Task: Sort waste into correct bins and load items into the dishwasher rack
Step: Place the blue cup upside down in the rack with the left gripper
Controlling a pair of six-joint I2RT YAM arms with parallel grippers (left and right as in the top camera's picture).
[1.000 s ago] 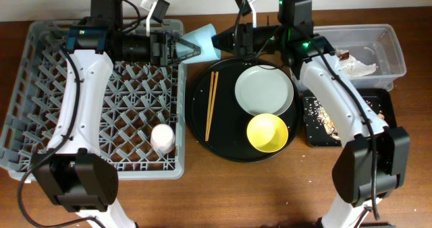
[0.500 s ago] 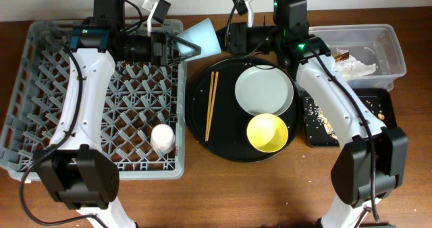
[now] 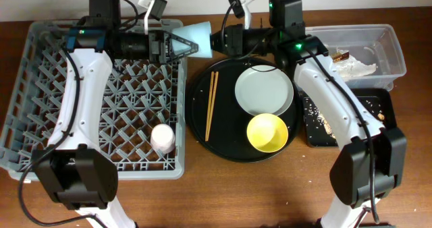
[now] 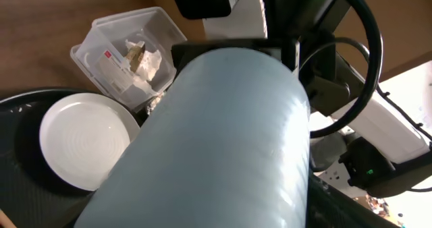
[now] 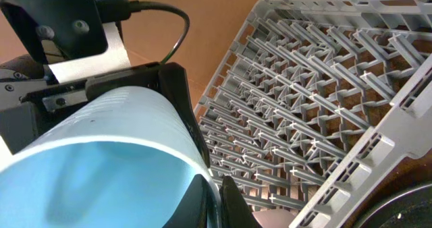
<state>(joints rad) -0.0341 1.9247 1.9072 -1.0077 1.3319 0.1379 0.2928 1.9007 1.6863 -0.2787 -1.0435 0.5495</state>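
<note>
The light-blue cup [image 3: 197, 38] hangs on its side above the rack's far right corner. My right gripper [image 3: 216, 40] is shut on its rim, one finger inside and one outside, as the right wrist view [image 5: 217, 194] shows. My left gripper [image 3: 191, 44] is open, its fingers spread around the cup's base. The cup fills the left wrist view [image 4: 223, 140]. The pink cup [image 3: 162, 137] stands upside down in the grey rack [image 3: 40, 86]. The plate [image 3: 263, 90], yellow bowl [image 3: 267, 132] and chopsticks [image 3: 210, 105] lie on the round black tray [image 3: 202, 130].
The clear tub [image 3: 395, 59] at the far right holds tissue and a wrapper [image 3: 351, 65]. The small black tray [image 3: 385, 123] in front of it holds noodle scraps [image 3: 317, 113]. Both arms meet over the table's far edge.
My right gripper has carried the blue cup to the left, and its base now lies between my left gripper's open fingers. The left gripper has barely moved.
</note>
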